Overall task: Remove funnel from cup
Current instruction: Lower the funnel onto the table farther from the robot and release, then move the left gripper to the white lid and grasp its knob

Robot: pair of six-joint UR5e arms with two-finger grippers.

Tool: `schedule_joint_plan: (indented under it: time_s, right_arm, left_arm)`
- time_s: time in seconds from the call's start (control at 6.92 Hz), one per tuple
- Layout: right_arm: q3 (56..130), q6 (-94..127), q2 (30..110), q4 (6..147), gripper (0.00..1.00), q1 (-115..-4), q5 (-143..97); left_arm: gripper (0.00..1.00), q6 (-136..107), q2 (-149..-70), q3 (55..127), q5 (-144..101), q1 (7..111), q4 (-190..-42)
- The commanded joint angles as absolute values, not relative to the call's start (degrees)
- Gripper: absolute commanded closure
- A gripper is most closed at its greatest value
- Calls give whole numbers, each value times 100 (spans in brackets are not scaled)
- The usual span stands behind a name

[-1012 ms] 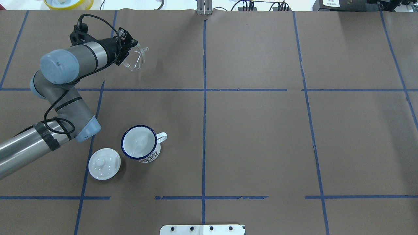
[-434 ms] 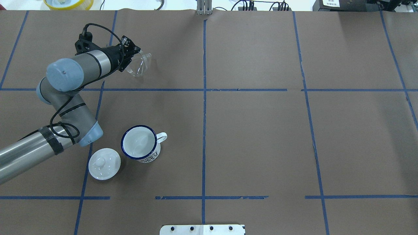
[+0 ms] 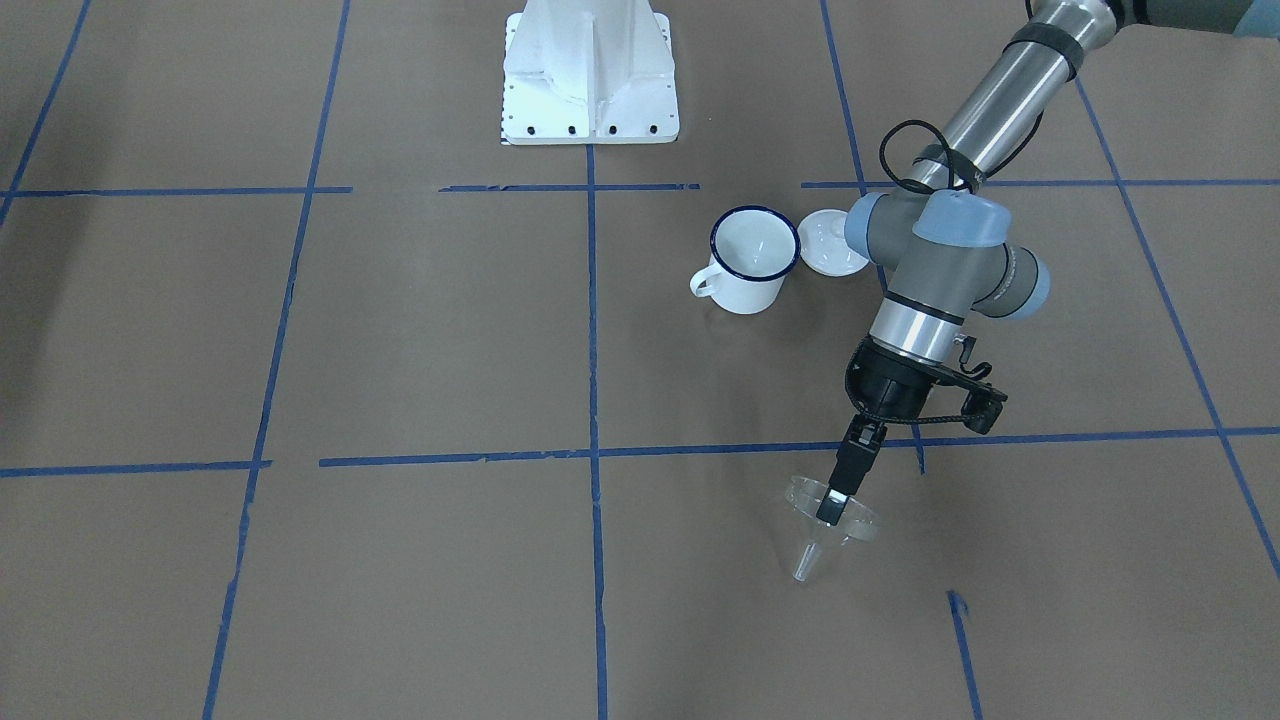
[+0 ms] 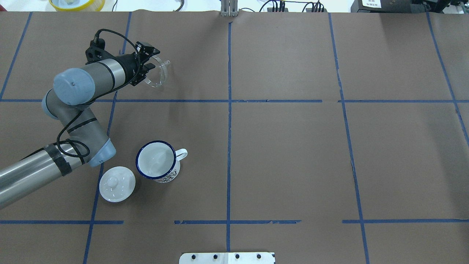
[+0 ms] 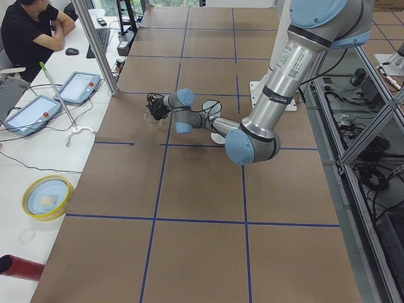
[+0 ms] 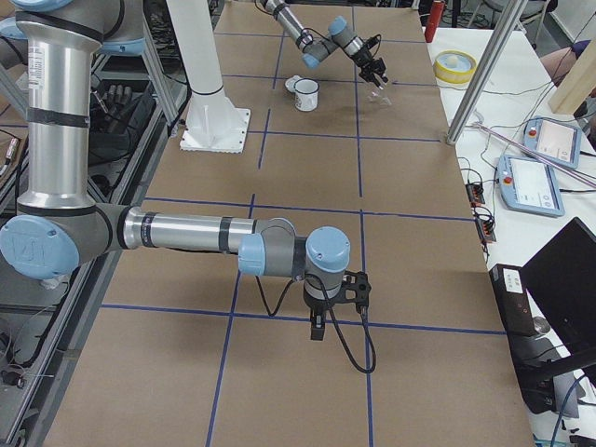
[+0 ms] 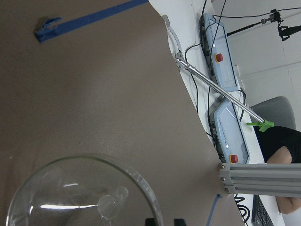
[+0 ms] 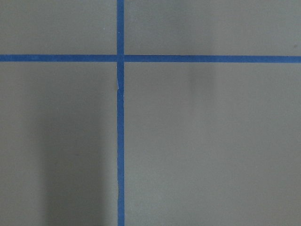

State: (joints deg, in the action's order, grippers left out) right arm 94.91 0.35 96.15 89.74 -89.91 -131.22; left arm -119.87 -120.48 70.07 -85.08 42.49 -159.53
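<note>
The clear funnel (image 4: pixel 158 74) is far from the cup, at the far left of the table, tilted with its spout pointing away from my arm and low over the paper (image 3: pixel 812 548). My left gripper (image 4: pixel 148 67) is opening at the funnel's rim (image 3: pixel 832 508); the left wrist view shows the funnel's cone (image 7: pixel 80 197) from inside. The white enamel cup (image 4: pixel 157 165) with a blue rim stands upright and empty near my left arm's elbow (image 3: pixel 752 258). My right gripper (image 6: pixel 317 328) shows only in the exterior right view, low over bare paper; I cannot tell whether it is open.
A white knobbed lid (image 4: pixel 117 184) lies just left of the cup. The left arm's elbow (image 4: pixel 100 152) hangs close above the lid and cup. A metal post (image 4: pixel 229 8) stands at the far edge. Control pendants and cables lie beyond the far edge.
My left gripper has sunk towards the table with the funnel, and has begun to open. The cup and lid have not moved.
</note>
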Motion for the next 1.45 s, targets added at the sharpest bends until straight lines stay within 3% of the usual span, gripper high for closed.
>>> schedule_joint_plan:
  time_s: [0.0,0.43,0.72,1.01,1.3]
  right_arm:
    - [9483,35,9615,8974,0,-8991,-13122]
    - [9492,35,9615,8974,0,-8991,-13122]
    - [9492,35,9615,8974,0,-8991,-13122]
    - [9483,35,9615,8974,0,-8991,-13122]
    - [9492,35,9615,8974,0,-8991,-13122]
  left_arm:
    - [0,-11884,-12006,7284,-8551,4263,-15883]
    - [0,-10297,-11742,8722,-10060,4394,-13115]
    - [0,-8824,-11217,10353,-10676,4403,-10420]
    - [0,-8841,-9930,11718,-10757,4403,-10143]
    - [0,-9788,-9354,11962,-11241,3766,-10125]
